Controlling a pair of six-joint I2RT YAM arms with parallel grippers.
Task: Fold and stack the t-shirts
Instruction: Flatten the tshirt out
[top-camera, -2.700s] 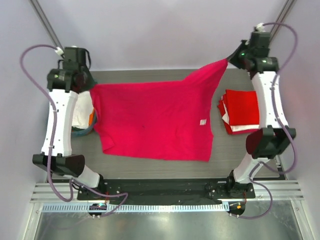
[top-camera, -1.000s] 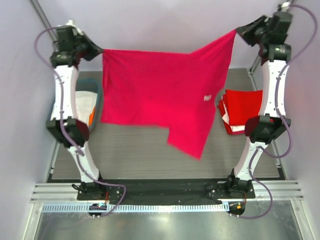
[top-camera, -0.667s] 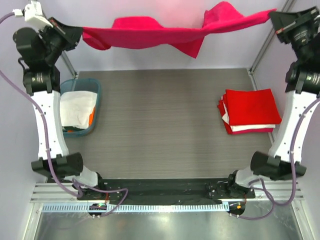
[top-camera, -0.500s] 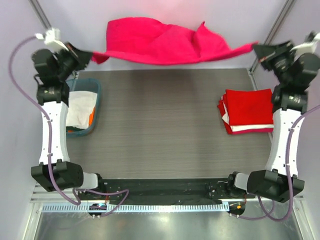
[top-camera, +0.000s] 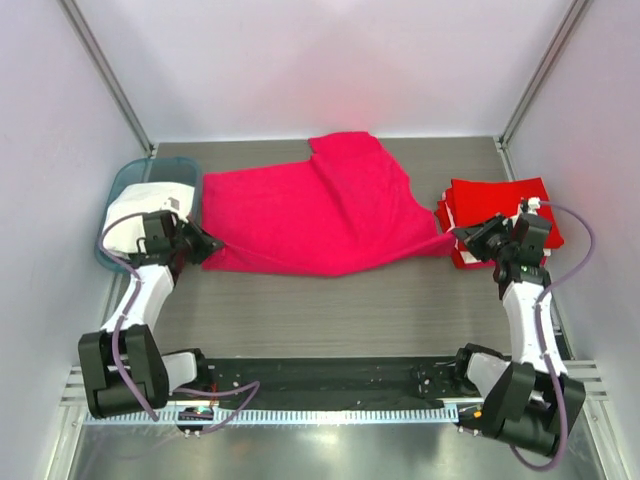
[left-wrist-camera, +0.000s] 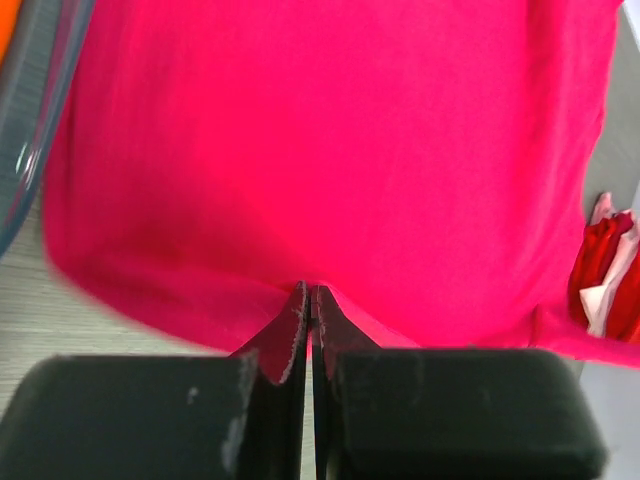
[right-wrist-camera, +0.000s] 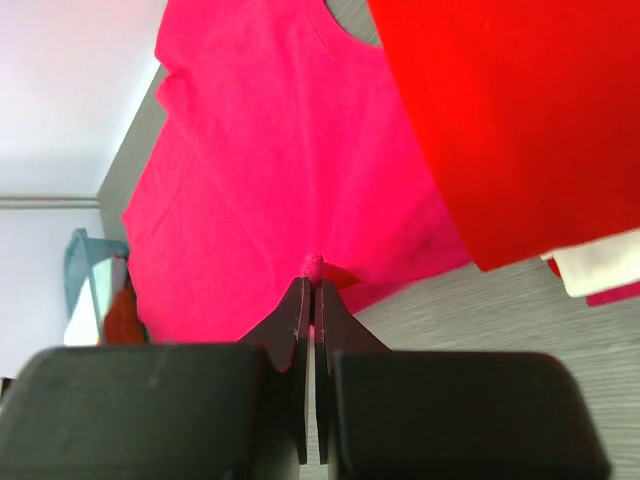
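**Pink shirt down on table, both grippers pinching its corners**

Pink shirt (top-camera: 320, 215) lies rumpled mid table (top-camera: 330, 310), its far part folded over. Left gripper (top-camera: 205, 248) is clamped tight on the shirt's near left corner, beside the basket (top-camera: 122, 182). Right gripper (top-camera: 459, 238) is clamped tight on the right corner, just beside the folded red stack (top-camera: 492, 200). White cloth (top-camera: 135, 203) in basket.

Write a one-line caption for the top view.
Left gripper and right gripper pinch opposite ends of the pink t-shirt lying between basket and folded stack.
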